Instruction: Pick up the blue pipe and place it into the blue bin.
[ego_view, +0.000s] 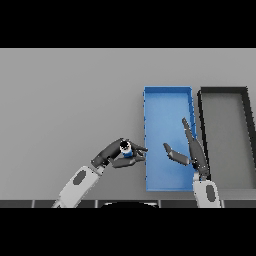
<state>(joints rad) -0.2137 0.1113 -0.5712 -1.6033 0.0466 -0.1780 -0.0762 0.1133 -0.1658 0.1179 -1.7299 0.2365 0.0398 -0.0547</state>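
My left hand (116, 154) hovers just left of the blue bin (167, 100), its fingers and thumb curled round a short blue pipe (126, 148) whose pale open end faces up. The pipe sits at the bin's left wall, near its front half. My right hand (192, 150) is held over the bin's right side with straight fingers pointing away from me and the thumb spread to the left; it holds nothing.
A black bin (224, 91) with a grey floor stands directly right of the blue bin, their long walls nearly touching. Grey tabletop stretches to the left and far side of the bins.
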